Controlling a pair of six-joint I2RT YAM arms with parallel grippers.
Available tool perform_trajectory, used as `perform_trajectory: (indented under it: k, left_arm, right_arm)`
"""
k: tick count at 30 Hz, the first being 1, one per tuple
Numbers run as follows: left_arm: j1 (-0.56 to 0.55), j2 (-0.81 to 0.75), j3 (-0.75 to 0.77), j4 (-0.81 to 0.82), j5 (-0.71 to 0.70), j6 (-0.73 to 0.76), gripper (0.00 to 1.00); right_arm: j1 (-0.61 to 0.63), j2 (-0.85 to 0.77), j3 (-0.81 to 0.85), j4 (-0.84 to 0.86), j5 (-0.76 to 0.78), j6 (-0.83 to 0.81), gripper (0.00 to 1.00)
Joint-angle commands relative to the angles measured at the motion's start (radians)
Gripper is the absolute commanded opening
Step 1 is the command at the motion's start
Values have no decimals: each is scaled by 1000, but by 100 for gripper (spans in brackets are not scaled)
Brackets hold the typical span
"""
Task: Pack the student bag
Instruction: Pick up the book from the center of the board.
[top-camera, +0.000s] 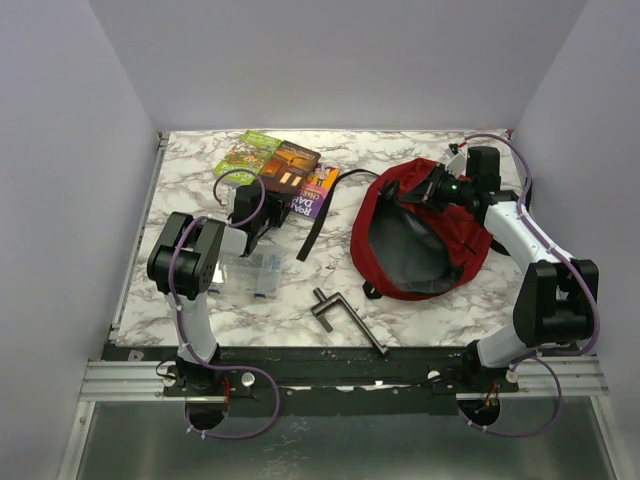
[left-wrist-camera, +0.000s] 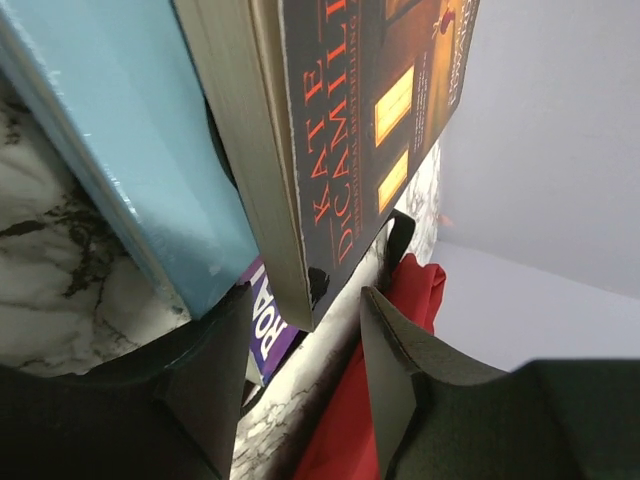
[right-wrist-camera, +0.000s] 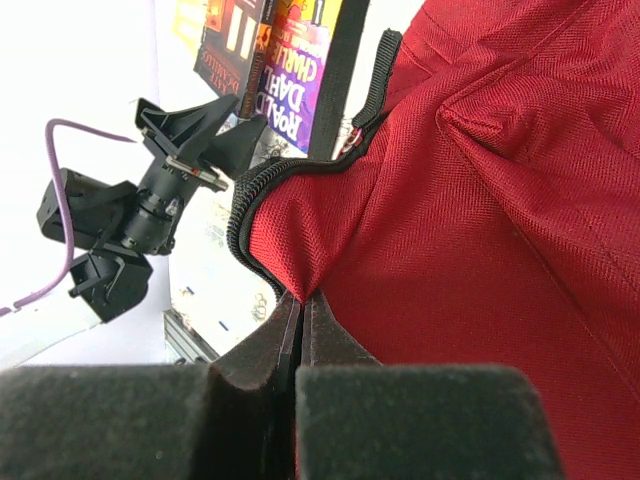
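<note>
The dark-red student bag (top-camera: 450, 235) lies open at the right of the table, grey lining showing. My right gripper (top-camera: 432, 190) is shut on the bag's rim fabric beside the black zipper (right-wrist-camera: 250, 215); the pinched fold sits right at the fingertips of the gripper (right-wrist-camera: 302, 297). My left gripper (top-camera: 268, 228) is open at the near edge of a stack of books. In the left wrist view the corner of the dark Kate DiCamillo book (left-wrist-camera: 330, 150) sits between the open fingers of the gripper (left-wrist-camera: 305, 305), and the bag (left-wrist-camera: 350, 420) shows beyond.
A green book (top-camera: 248, 155), the dark book (top-camera: 290, 167) and a purple Roald Dahl book (top-camera: 316, 195) lie at the back left. A light-blue cover (left-wrist-camera: 130, 150) lies left of the dark book. A black strap (top-camera: 322, 215), a clear pouch (top-camera: 250, 275) and a black metal bar (top-camera: 345, 315) lie nearby.
</note>
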Motion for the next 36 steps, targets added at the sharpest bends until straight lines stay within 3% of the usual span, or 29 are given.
perform_trajectory:
  k: [1,10,14,20,26,30,36]
  left_arm:
    - [3,34,63,33,-21,4,47]
    - [2,52,89,31,-63,-32,28]
    - [8,49,92,31,-38,-27,0]
    - [0,-82,7,33,59,41,0]
    - [9,-324,-143,40,269,42,0]
    - [9,-512,-195,8,358,49,0]
    - [-1,-741,-152,-245,442,216,0]
  right_arm:
    - [-3,-30,20,26,-52,12,1]
    - [-4,-29,24,20,-44,14,1]
    - [-4,-28,25,19,-42,14,1]
    - [-3,-30,28,25,-39,19,1]
    - [-4,-24,30,36,-4,35,1]
    - [-4,-28,4,113,48,173,0]
    - [-3,-39,15,207,155,439,1]
